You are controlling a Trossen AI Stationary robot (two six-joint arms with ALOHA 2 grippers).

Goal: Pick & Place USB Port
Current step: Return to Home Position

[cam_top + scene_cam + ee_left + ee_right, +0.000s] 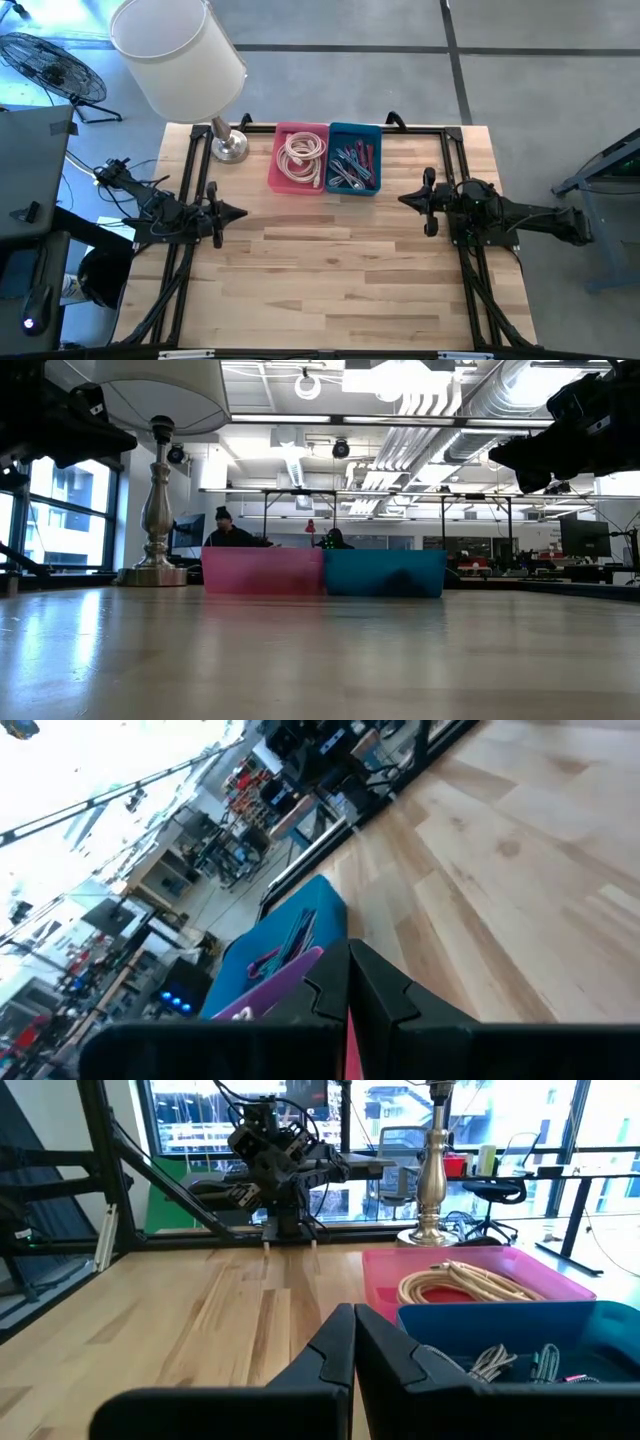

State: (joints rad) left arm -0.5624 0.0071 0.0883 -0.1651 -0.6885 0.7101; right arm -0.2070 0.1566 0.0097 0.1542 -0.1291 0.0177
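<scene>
Well apart from clenched left hand [241,213], clenched right hand [403,200], cables [352,166] in blue bin [355,127]

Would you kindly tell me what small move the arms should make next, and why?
Probably only hold both arms parked. The left end effector and right end effector sit shut at the sides of the table, the cables lie in the pink bin and blue bin, and no cable shows on the tabletop.

- L gripper [238,212]: arm folded low on left side, pointing inward, fingers pressed together.
- R gripper [404,200]: arm mirrored opp., facing L, fingers together too.
</scene>
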